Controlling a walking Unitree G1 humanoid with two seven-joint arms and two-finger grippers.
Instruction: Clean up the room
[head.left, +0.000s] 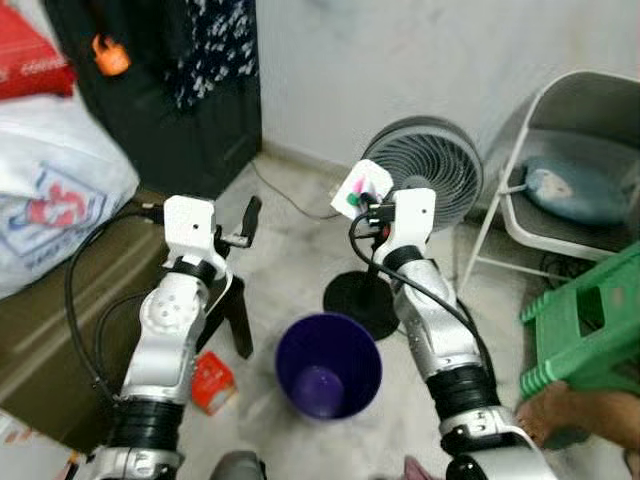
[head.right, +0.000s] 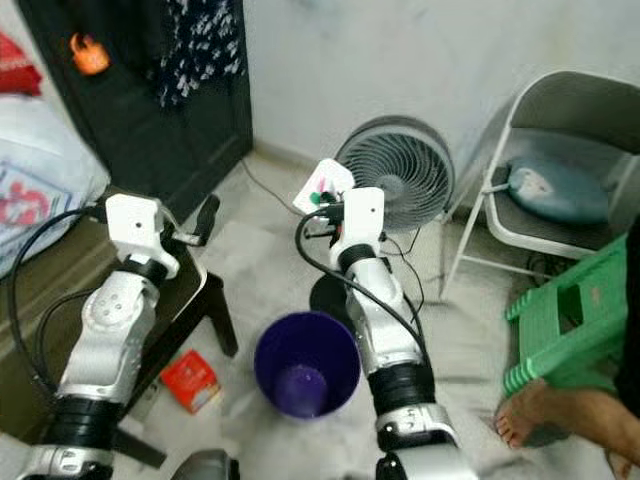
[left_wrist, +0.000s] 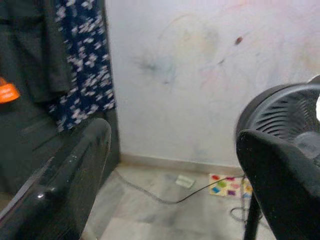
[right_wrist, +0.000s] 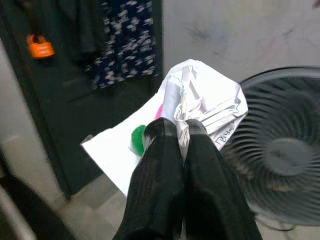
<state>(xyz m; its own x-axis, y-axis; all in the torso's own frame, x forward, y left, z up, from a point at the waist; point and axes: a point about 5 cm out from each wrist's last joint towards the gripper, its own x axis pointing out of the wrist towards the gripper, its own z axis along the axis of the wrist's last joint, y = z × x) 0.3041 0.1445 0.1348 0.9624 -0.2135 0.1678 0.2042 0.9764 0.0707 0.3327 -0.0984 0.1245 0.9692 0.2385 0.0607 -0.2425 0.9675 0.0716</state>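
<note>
My right gripper (head.left: 368, 207) is shut on a crumpled white paper wrapper (head.left: 360, 188) with green and pink marks, held up in front of the fan. The wrapper (right_wrist: 200, 107) bulges out past the closed fingertips (right_wrist: 172, 131) in the right wrist view. A purple bin (head.left: 328, 365) stands on the floor below and slightly left of that gripper. My left gripper (head.left: 247, 224) is raised to the left of the bin, open, with nothing between its fingers (left_wrist: 75, 170).
A grey floor fan (head.left: 422, 175) on a black base stands behind the bin. A folding chair (head.left: 570, 180) and a green stool (head.left: 590, 320) are at the right, with a person's foot (head.right: 540, 415) beside them. A red box (head.left: 211, 383) lies on the floor by a black stand.
</note>
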